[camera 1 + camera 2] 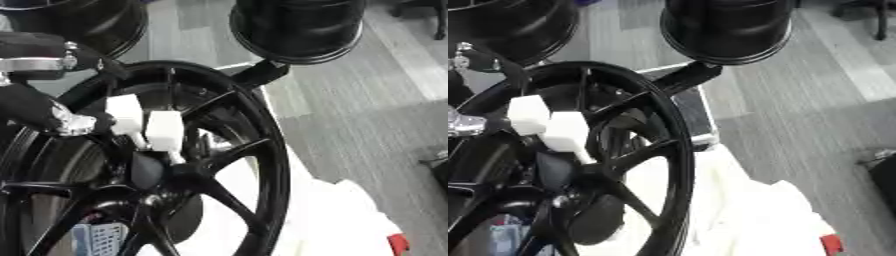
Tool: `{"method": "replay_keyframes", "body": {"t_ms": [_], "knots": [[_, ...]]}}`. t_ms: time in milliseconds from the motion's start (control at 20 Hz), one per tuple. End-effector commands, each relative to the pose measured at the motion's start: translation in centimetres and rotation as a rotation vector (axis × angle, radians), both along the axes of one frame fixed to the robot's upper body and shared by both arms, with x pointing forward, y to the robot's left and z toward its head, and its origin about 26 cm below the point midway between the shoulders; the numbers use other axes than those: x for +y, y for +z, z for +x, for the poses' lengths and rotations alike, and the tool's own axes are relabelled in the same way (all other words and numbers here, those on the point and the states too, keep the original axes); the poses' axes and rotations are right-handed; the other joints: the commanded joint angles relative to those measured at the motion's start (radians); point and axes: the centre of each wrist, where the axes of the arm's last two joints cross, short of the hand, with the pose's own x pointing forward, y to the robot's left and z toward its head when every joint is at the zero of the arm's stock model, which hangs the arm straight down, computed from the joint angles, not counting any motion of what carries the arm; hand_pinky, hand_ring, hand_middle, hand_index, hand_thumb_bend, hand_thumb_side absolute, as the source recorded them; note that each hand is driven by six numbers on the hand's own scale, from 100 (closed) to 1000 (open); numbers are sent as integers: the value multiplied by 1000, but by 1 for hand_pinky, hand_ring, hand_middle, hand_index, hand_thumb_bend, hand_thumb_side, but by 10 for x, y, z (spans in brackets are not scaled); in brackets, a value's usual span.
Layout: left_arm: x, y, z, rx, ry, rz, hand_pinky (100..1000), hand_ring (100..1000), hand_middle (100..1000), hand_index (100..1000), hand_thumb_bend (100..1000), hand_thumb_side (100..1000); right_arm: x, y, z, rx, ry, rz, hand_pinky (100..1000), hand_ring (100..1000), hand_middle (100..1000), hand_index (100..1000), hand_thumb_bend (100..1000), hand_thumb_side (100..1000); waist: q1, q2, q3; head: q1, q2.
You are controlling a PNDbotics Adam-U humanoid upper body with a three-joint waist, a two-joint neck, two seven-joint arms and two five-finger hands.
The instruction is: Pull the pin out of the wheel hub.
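The floor (367, 95) is grey, laid in plank-like strips, and it runs off to the right and far side. A crumpled white cloth (754, 215) lies low on the right, with a small red bit (829, 243) at its lower edge. A black case with a pale metal rim (693, 117) shows just behind the wheel's far side.

The left hand (39, 112) comes in from the left, black with silver joints, and its fingers are curled in toward the middle of the black wheel hub (175, 170). Right at the fingertips sit two white blocky pieces (164, 131), side by side with a gap between them, each tapering down to a thin white stem that goes into the hub off its centre. One of these looks to be the pin. The fingers appear closed on the left-hand block, though from here I cannot see exactly where the tips meet it. The spokes fan out below and to the right of the fingers.

Counting: one spoked wheel in front, two more black rims beyond the fingers, one at upper left (79, 25) and one at upper right (297, 30). Two white pins, each with its own block head. One robot hand in sight.
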Motion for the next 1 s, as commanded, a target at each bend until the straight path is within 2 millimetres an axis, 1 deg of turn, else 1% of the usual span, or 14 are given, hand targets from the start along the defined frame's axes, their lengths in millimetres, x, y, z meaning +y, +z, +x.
{"method": "replay_keyframes", "body": {"t_ms": [50,200,400,650,1000], "knots": [[7,11,-6,-35,31,-5,955,896,758,951,330,804,1,9,0,-26,7,-3,772,602,531,697,100,567,-2,-12,-1,-3,-1],[8,8,-5,-45,68,-28,938,885,743,946,326,808,1,8,0,-27,7,4,772,600,530,696,100,569,-1,-8,-2,-3,-1],[10,3,-4,-53,116,-55,937,884,740,945,325,824,2,8,0,-29,8,12,771,598,528,695,100,571,-1,-4,-5,-5,-1],[11,1,-4,-76,155,-76,960,907,766,949,331,804,2,8,1,-30,9,20,771,596,526,694,100,573,-2,0,-7,-5,-3],[10,-2,-3,-68,150,-73,961,912,774,957,333,825,3,7,1,-28,8,30,771,595,524,693,100,575,-3,6,-9,-3,-5]]}}
